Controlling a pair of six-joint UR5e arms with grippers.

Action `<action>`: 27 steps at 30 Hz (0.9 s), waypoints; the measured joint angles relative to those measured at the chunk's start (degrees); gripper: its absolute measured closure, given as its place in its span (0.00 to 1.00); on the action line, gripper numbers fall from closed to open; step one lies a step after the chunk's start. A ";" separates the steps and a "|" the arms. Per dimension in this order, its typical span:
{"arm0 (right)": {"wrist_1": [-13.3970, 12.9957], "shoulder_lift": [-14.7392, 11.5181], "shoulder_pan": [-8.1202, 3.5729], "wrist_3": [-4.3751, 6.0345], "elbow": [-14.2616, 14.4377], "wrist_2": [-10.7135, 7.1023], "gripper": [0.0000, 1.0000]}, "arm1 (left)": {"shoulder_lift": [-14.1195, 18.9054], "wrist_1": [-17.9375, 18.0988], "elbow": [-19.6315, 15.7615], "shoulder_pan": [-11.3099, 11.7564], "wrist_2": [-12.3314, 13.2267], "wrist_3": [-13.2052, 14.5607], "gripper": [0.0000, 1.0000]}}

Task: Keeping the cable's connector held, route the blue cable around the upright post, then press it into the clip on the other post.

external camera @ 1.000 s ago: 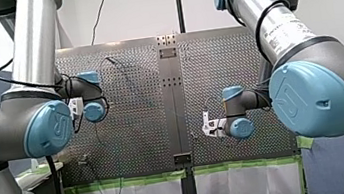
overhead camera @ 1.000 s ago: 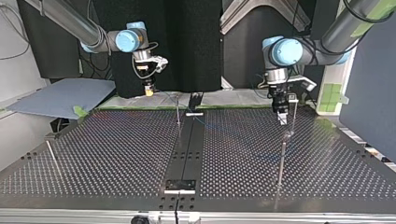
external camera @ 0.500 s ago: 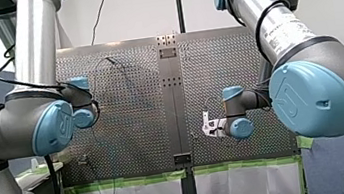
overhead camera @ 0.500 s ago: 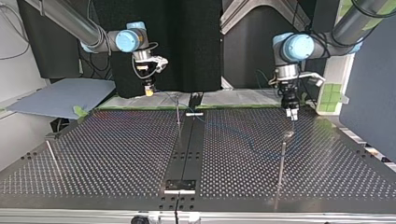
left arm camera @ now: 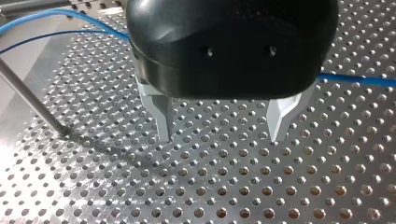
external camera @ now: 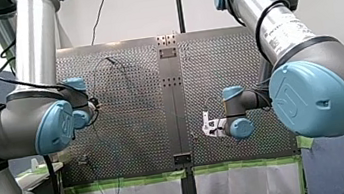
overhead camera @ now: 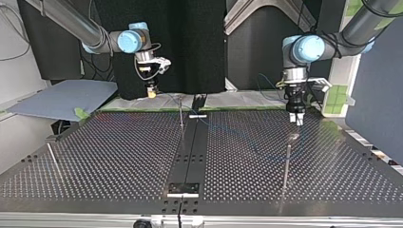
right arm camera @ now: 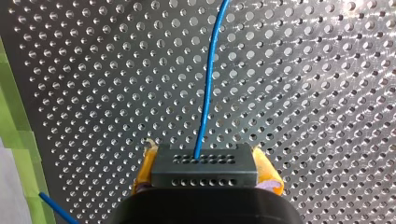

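In the right wrist view my right gripper (right arm camera: 204,161) is shut on a dark grey connector (right arm camera: 204,169), with a yellow pad on each side of it. The blue cable (right arm camera: 208,79) runs from the connector straight ahead over the perforated plate. In the left wrist view my left gripper (left arm camera: 220,137) is open just above the plate, with nothing between its metal fingers. The cable (left arm camera: 360,80) passes behind that gripper's body. In the top view my left gripper (overhead camera: 296,119) hangs beyond a thin post (overhead camera: 286,168), and my right gripper (overhead camera: 151,92) is at the far left.
A second thin post (overhead camera: 181,115) stands by the dark centre strip (overhead camera: 190,156), and a third (overhead camera: 53,159) leans near the top view's left edge. Another rod (left arm camera: 29,97) meets the plate beside my left gripper. Green tape (right arm camera: 21,126) lines the plate's edge.
My left gripper has moved toward the top view's right, away from the post it hung beside. In the front view it has drawn back to the left. My right arm has not moved.
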 joint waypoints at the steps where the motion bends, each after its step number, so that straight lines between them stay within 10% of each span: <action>1: 0.00 0.00 0.00 0.00 0.00 0.00 1.00 | 0.00 -0.03 0.00 0.29 0.61 -0.63 0.00; 27: -0.09 0.00 0.00 0.00 0.00 0.00 1.00 | -0.02 -0.69 -0.02 2.85 7.05 -13.34 0.00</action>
